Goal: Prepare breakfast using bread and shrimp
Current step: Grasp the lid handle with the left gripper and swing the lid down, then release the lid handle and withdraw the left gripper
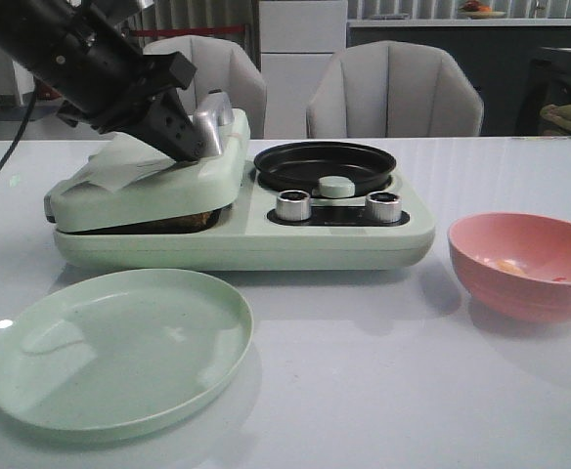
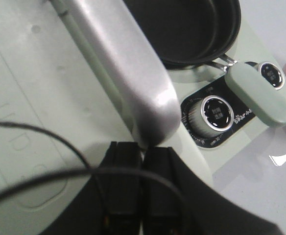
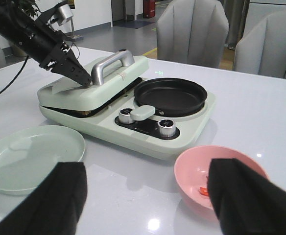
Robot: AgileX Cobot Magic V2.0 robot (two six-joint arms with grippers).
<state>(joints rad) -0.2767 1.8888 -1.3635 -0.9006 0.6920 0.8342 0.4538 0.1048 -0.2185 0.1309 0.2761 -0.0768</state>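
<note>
The pale green breakfast maker (image 1: 344, 239) has its press lid (image 1: 139, 191) lowered almost flat. A thin brown edge of bread (image 1: 183, 223) shows in the gap under the lid; the rest is hidden. My left gripper (image 1: 193, 147) is shut, its tips against the lid at the foot of the silver handle (image 2: 128, 63). A small pale orange shrimp piece (image 1: 506, 265) lies in the pink bowl (image 1: 481, 278), with a red bit (image 3: 202, 191) beside it. My right gripper (image 3: 145, 196) is open and empty, held back from the things on the table.
An empty pale green plate (image 1: 31, 391) lies at the front left. The black frying pan (image 1: 305, 171) sits on the maker's right side, above two silver knobs (image 1: 292, 205). Two grey chairs (image 1: 393, 88) stand behind the table.
</note>
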